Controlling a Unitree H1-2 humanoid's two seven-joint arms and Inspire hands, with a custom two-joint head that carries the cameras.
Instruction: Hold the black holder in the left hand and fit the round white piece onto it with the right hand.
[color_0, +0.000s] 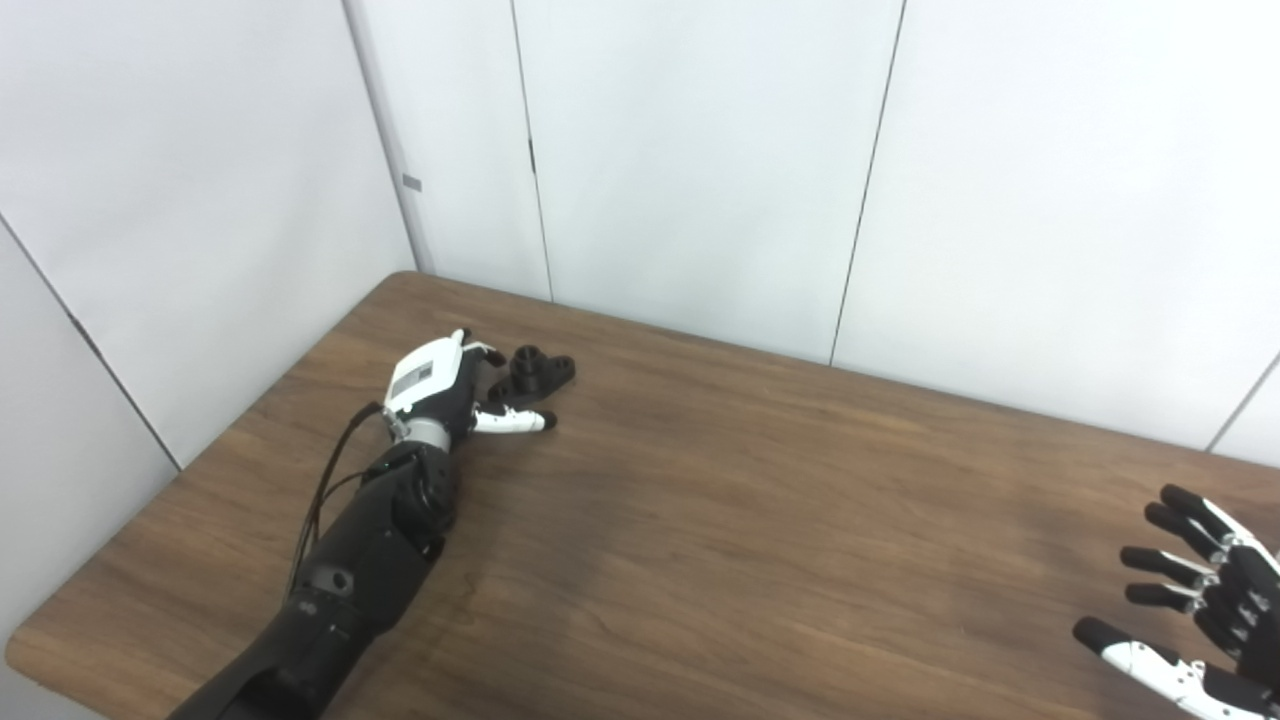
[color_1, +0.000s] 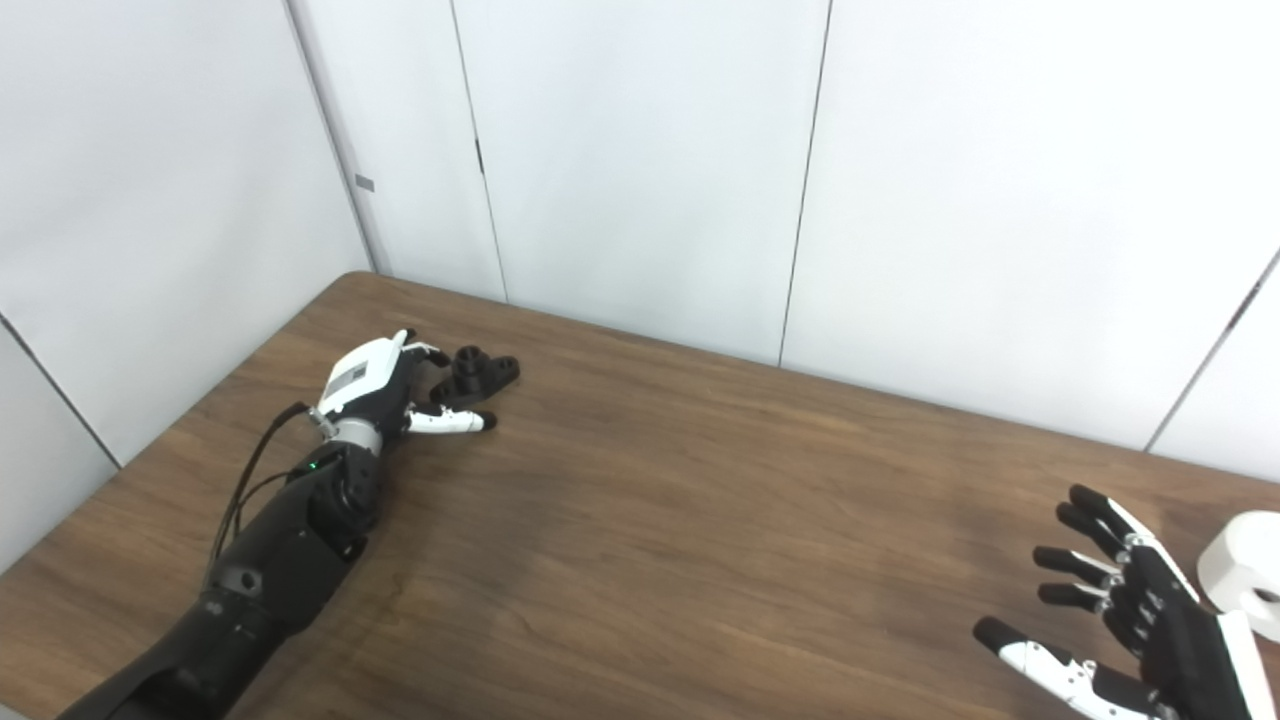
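Across the wooden table (color_1: 650, 560) our two arms reach in from the near edge. Our left hand (color_0: 440, 385) lies at the far left corner, fingers spread apart around the black holder (color_0: 533, 372), which sits on the table; we cannot tell whether they touch it. Our right hand (color_1: 1130, 620) hovers at the near right, fingers splayed wide and holding nothing. Just right of it, the round white piece (color_1: 1242, 572) rests on the table at the picture's edge

We see a wood-grain table (color_0: 700, 520), matt; the holder (color_0: 532, 372) matt black plastic; the white piece (color_1: 1240, 572) smooth; our hands glossy plastic.
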